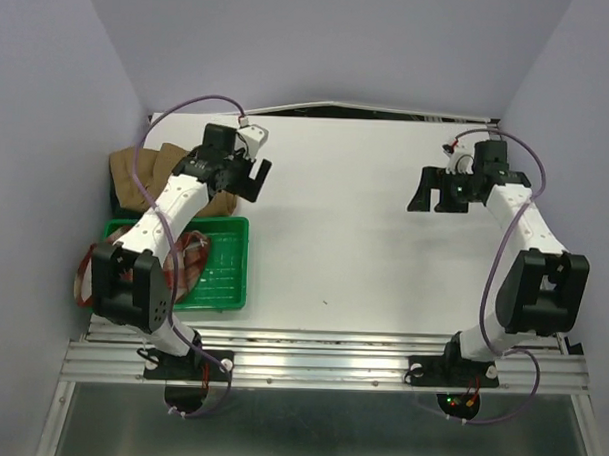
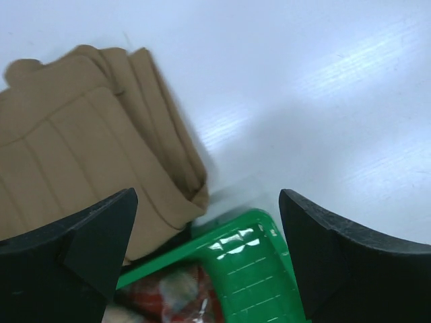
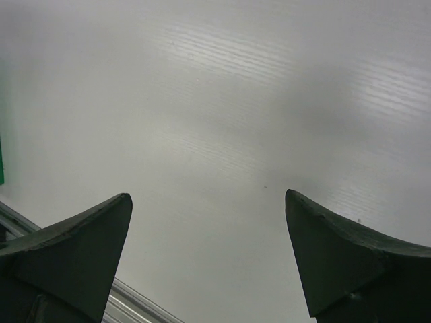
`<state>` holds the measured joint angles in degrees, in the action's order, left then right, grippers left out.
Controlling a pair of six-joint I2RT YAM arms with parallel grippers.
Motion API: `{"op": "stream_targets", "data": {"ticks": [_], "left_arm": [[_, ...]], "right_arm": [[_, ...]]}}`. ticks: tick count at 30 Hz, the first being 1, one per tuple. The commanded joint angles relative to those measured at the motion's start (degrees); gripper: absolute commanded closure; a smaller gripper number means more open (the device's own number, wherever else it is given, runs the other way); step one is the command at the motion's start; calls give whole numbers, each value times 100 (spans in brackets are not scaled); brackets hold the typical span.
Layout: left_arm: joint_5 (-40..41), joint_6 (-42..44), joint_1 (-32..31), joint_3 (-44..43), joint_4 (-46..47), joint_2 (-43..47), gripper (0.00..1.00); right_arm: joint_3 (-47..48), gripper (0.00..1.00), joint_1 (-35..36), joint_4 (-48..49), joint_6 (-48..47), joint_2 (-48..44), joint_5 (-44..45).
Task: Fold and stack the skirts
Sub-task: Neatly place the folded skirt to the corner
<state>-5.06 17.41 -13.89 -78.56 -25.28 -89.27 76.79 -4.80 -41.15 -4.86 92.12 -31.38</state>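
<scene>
The tan-brown pleated skirt (image 1: 136,174) lies folded at the far left of the table and fills the left of the left wrist view (image 2: 81,148). A dark cloth edge (image 1: 112,197) shows under it; I cannot tell its pattern. The red-orange-white plaid skirt (image 1: 188,264) lies bunched in the green tray (image 1: 223,275), spilling over its left side; it also shows in the left wrist view (image 2: 168,296). My left gripper (image 1: 249,178) is open and empty, above the tray's far corner (image 2: 259,269) beside the tan skirt. My right gripper (image 1: 441,189) is open and empty over bare table at the right.
The white table (image 1: 355,220) is walled at the left, back and right. A metal rail (image 1: 320,364) runs along its near edge and shows in the right wrist view (image 3: 128,299).
</scene>
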Motion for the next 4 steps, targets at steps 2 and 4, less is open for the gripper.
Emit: {"op": "stream_targets", "data": {"ticks": [2,4], "left_arm": [[-311,-449,-482,919,927,849,2],[-285,-563,-597,1210,1086,999,1]], "right_arm": [[-1076,0,14,485,-67,-720,-62],[-1289,0,14,624,-76,-976,113]]}}
